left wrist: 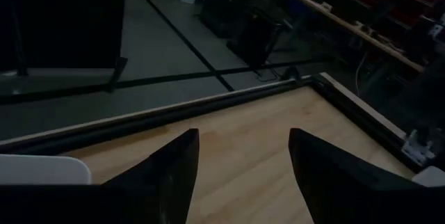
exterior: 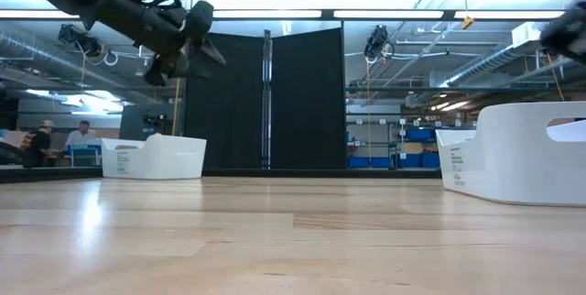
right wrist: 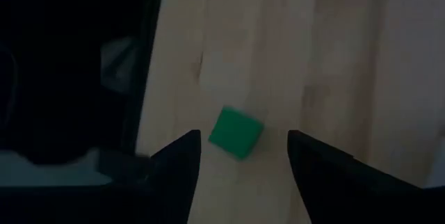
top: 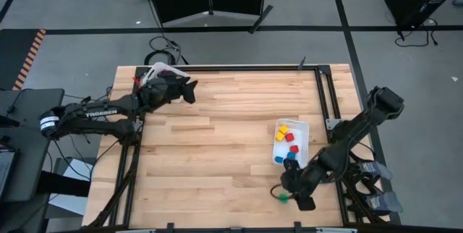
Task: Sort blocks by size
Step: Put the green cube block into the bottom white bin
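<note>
the right gripper (top: 288, 194) hangs low at the desk's near right edge, jaws apart and holding nothing, a green block (right wrist: 236, 133) lying loose on the wood between them. just beside it a white bin (top: 303, 127) holds red, yellow and blue blocks (top: 288, 145). the left gripper (top: 189, 90) is raised at the far left, jaws apart and empty, by a second white bin (exterior: 152, 158). the pale wooden desk (top: 217, 146) has a dark frame; black screens (exterior: 265, 103) and people (exterior: 60, 139) stand in the room beyond.
</note>
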